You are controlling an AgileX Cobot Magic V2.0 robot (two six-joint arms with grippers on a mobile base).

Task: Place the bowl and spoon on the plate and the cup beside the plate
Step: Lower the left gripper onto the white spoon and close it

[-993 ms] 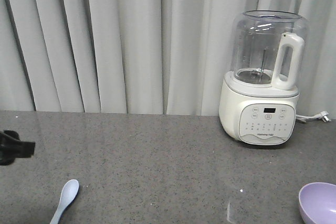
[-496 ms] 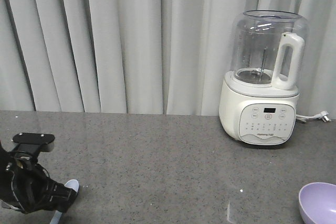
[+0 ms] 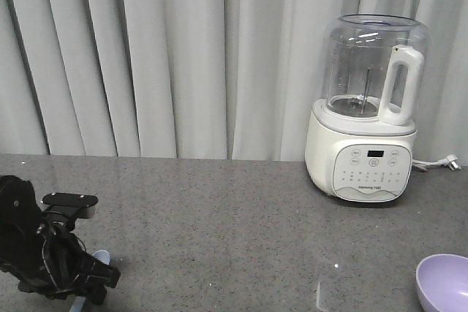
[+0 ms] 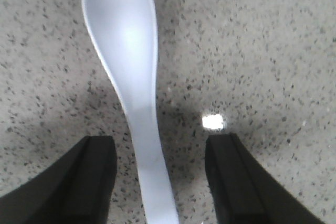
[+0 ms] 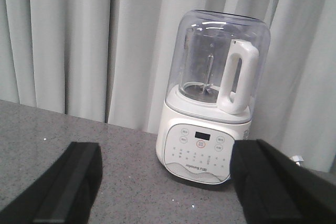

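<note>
at the far left of the front view the black left arm [image 3: 36, 246] hangs low over the grey speckled worktop [image 3: 219, 224], near its front edge. the spoon [image 3: 101, 256] lies under it, and only part of the pale scoop shows beside the arm's dark body and a bit of the handle below it. the left wrist camera looks straight down on it. the spoon lies flat on the stone with the hollow of the scoop facing up, the scoop pointing away from the camera and the handle running back between the fingers. the left claw [image 4: 160, 148] is spread wide, with one dark finger [image 4: 94, 182] on each side of the handle. speckled worktop shows in the gap on both sides, so neither finger touches the spoon. whether the fingertips rest on the worktop or hover just above it cannot be told.

behind the worktop a pale grey pleated curtain [image 3: 183, 56] fills the whole back of the scene. to the right a white blender [image 3: 365, 107] stands upright at the back of the worktop, with a clear jar, a white handle and a button panel on its base. a white plug [image 3: 447, 162] lies just beside it.

at the lower right corner the lavender bowl [image 3: 443, 283] sits upright on the worktop, cut off by the frame edge and well apart from the spoon.

the right claw [image 5: 168, 182] is gaping wide with nothing between its fingers. it is raised and faces the blender.
</note>
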